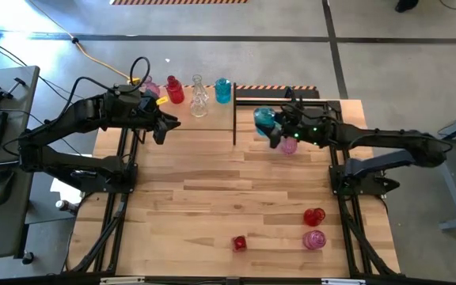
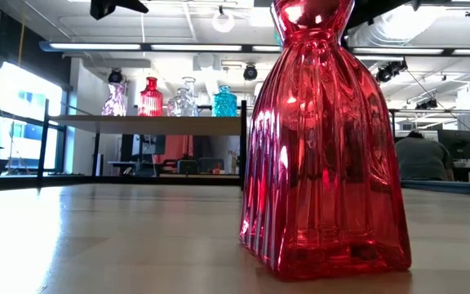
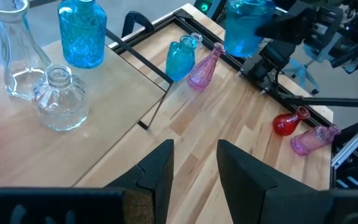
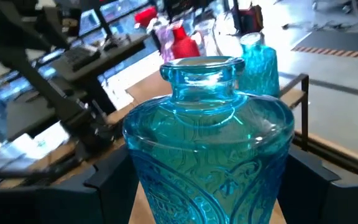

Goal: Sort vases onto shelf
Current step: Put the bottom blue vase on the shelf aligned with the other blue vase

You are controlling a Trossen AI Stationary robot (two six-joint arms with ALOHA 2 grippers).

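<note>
A: Right gripper [image 1: 274, 131] is clamped on a teal vase [image 1: 264, 120], held upright, neck up. It hangs just right of the shelf [image 1: 216, 123], above the table [image 1: 212, 206].

B: So which way must it go?

A: Left, I think, to the far row. The shelf lies on that side, and the right arm is the nearer one.

B: And the left gripper [image 1: 165, 127]?

A: It hovers over the shelf, fingers a little apart, holding nothing.

B: How many vases?

A: Five stand on the shelf: pink, red, two clear, teal. One pink and one small teal lie beside the held one. Three more are near the front: two red, one pink.
</note>
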